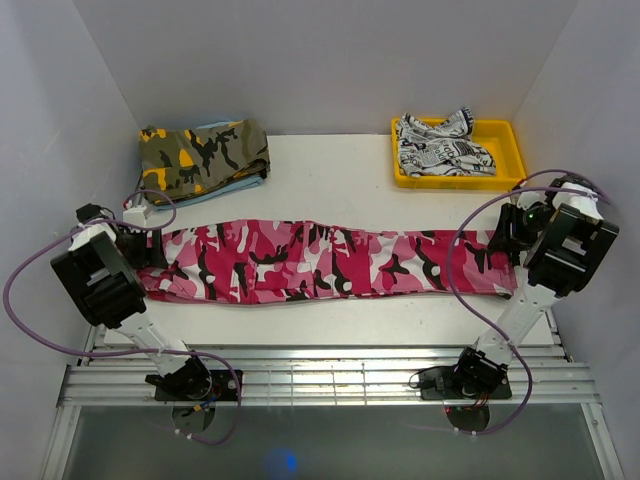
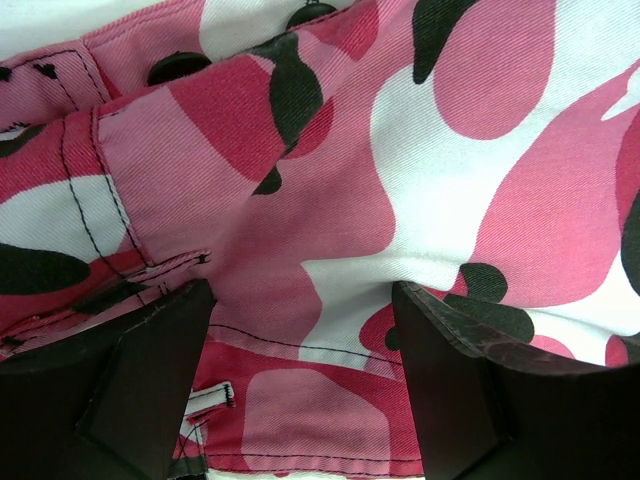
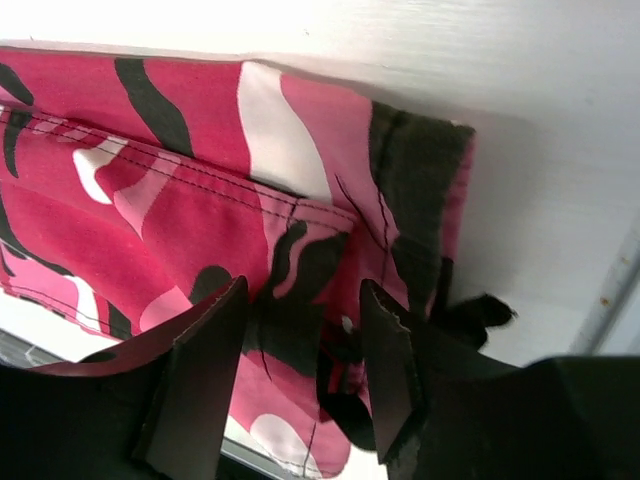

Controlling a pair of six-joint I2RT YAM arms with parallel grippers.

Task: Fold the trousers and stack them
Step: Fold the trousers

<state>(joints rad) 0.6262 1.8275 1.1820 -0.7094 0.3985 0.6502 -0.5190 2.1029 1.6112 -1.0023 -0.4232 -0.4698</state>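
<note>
The only lettering I can see is the black print on the white garment (image 1: 440, 145) in the yellow tray (image 1: 516, 160) at 1 o'clock, and it is too small to read. The trousers (image 1: 330, 262) lie flat in a long band across the middle of the bench (image 1: 330, 170), from 9 o'clock to 3 o'clock. The left end effector (image 2: 298, 295) is at the 9 o'clock end, its fingers spread wide just over the buttoned waist cloth, clamping nothing. The right end effector (image 3: 302, 290) is at the 3 o'clock end with its fingers apart, straddling the hem corner; whether they touch the cloth I cannot tell. A folded olive-and-orange garment (image 1: 200, 155) sits at 11 o'clock.
</note>
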